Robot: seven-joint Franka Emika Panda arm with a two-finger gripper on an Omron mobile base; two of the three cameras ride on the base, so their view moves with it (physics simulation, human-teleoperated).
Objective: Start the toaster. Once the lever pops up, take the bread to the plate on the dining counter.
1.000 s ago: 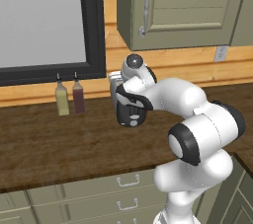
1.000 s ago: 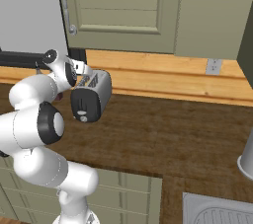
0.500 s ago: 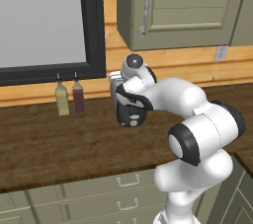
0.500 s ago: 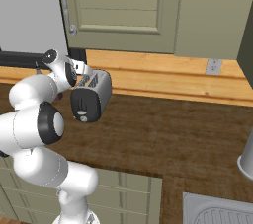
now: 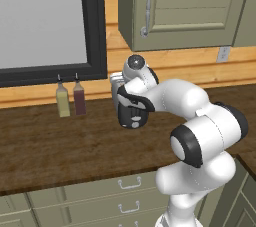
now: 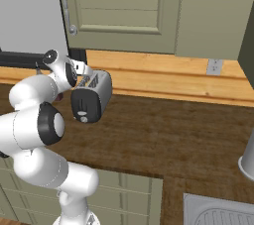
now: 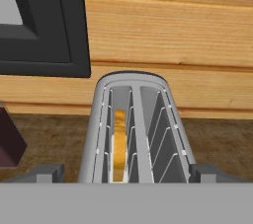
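Observation:
The silver toaster (image 6: 94, 92) stands on the dark wood worktop against the wooden back wall, its black end panel (image 5: 132, 117) facing the room. In the hand view I look down along the toaster (image 7: 131, 129) and its two slots. The bread (image 7: 119, 144) sits deep in the left slot as a thin golden strip. My gripper (image 7: 126, 173) hangs just above the near end of the toaster, open, with one fingertip on each side of its body and nothing held. The plate and the dining counter are out of view.
Two bottles (image 5: 62, 100) (image 5: 79, 98) stand left of the toaster under a black-framed window (image 5: 95, 26). An olive wall cabinet (image 5: 185, 6) hangs overhead. To the right are a wall outlet (image 6: 214, 66), a grey vessel (image 6: 248, 157) and a sink (image 6: 218, 214).

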